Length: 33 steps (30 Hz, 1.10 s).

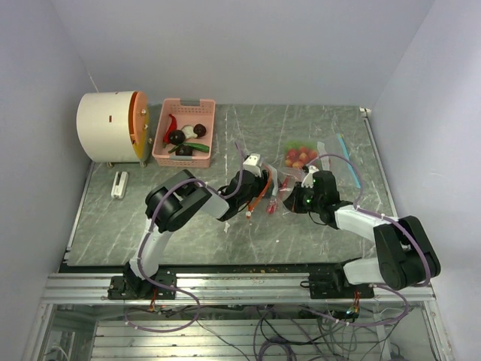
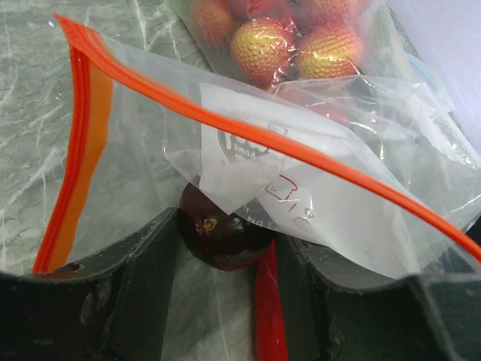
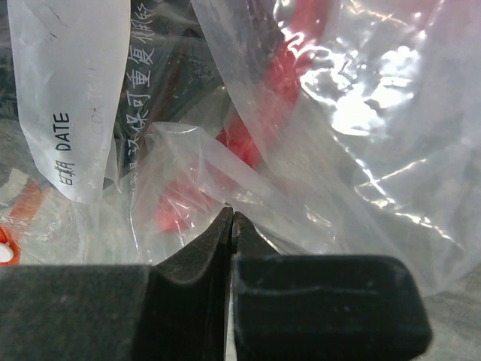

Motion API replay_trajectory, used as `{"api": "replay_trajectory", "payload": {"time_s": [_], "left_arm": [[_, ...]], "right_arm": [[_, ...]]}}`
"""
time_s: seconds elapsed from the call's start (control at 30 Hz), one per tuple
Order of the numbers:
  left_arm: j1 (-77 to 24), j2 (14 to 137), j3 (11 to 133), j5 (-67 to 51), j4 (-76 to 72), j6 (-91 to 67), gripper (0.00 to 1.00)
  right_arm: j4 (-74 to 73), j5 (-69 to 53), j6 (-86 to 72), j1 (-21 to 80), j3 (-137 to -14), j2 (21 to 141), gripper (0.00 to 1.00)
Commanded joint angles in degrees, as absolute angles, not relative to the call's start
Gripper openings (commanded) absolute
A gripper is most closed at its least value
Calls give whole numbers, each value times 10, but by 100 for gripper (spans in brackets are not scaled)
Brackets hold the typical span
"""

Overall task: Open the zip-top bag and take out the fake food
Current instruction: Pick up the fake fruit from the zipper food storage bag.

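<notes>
The clear zip-top bag [image 2: 143, 143] with an orange zip strip [image 2: 83, 113] lies open at mid-table [image 1: 272, 197]. My left gripper [image 2: 228, 226] reaches into its mouth, and its fingers press both sides of a dark purple fruit [image 2: 225, 244], one piece of the fake food. A red chili [image 2: 268, 316] lies against the right finger. From above, the left gripper [image 1: 258, 197] is at the bag's left end. My right gripper [image 3: 233, 216] is shut on a fold of the bag's film [image 3: 338, 150], with red food [image 3: 248, 139] behind it, and it sits at the bag's right side [image 1: 291, 201].
A second bag of red-yellow fruits [image 1: 301, 156] lies just behind, also in the left wrist view [image 2: 293, 45]. Its blue zip is at the right. A pink basket [image 1: 159, 135] holding toy food, a white drum [image 1: 109, 126] and a small white block [image 1: 119, 184] stand at the left.
</notes>
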State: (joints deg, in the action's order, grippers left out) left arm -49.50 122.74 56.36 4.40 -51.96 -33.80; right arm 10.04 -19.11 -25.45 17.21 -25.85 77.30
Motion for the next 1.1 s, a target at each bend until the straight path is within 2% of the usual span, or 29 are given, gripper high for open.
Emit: {"api": "replay_trajectory", "payload": {"time_s": [0.0, 0.2, 0.37, 0.73, 1.07], "left_arm": [[-500, 1239, 569, 35, -493, -326, 39], [-497, 1195, 520, 39, -505, -331, 34], [-485, 1130, 462, 35, -500, -335, 34], [-405, 1014, 407, -40, -369, -305, 35], [-374, 868, 399, -7, -198, -257, 36]], "right_arm": [[101, -190, -242, 172, -270, 776, 0], [97, -180, -249, 171, -275, 769, 0], [88, -157, -252, 170, -285, 755, 0], [92, -99, -288, 156, -283, 706, 0], [89, -101, -289, 151, -285, 714, 0]]}}
